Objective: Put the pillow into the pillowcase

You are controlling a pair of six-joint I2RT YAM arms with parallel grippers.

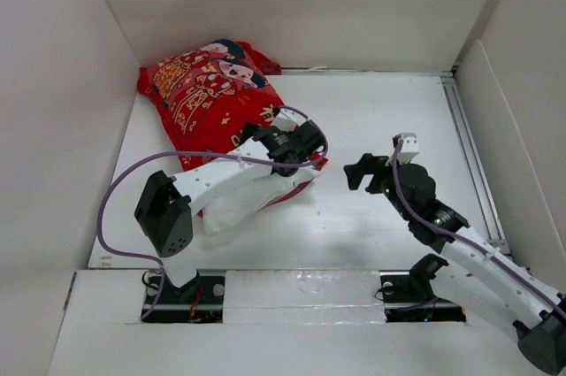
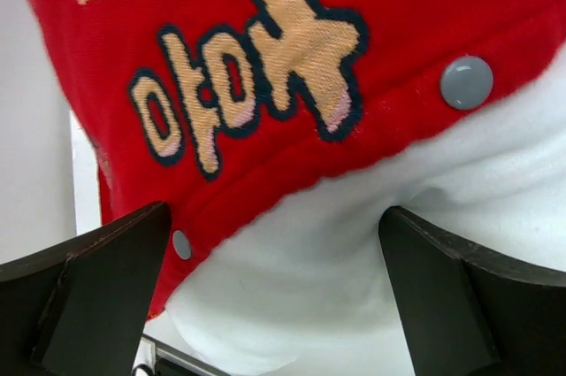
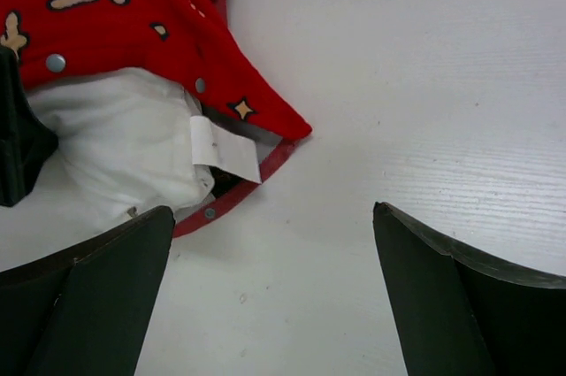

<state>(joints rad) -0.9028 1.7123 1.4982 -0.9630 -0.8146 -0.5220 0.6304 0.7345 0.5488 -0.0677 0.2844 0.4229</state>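
Nearest you, the pillow bulges from the pillowcase mouth. The left gripper over the hem and the right gripper beside it both gape wide, holding nothing. Push without pinning the hem and the case may slide away, squeezing the pillow out.

Top cam sat high behind the bases, looking down over the whole table. Left wrist was tight on the pillowcase mouth; right wrist saw it from farther back.
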